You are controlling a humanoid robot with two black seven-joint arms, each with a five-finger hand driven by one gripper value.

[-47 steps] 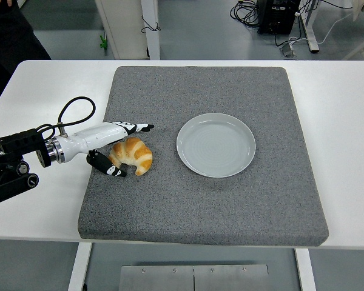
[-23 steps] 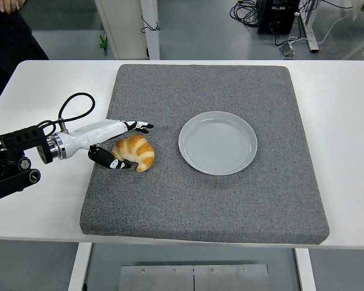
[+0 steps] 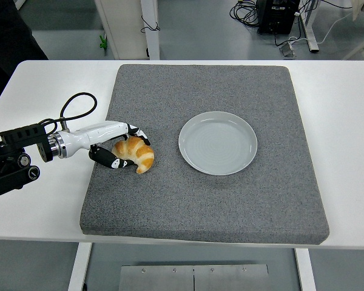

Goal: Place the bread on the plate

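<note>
On the grey mat, the left hand grips the croissant-shaped bread, fingers curled over its far side and thumb under its near edge. The empty plate sits just to its right.

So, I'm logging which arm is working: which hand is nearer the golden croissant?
Left. The left hand is curling around the golden croissant on the grey mat; the right hand is out of view.

A single high camera on the robot's side looks forward and down over the white table, its near edge at the bottom, floor and cables beyond its far edge.
</note>
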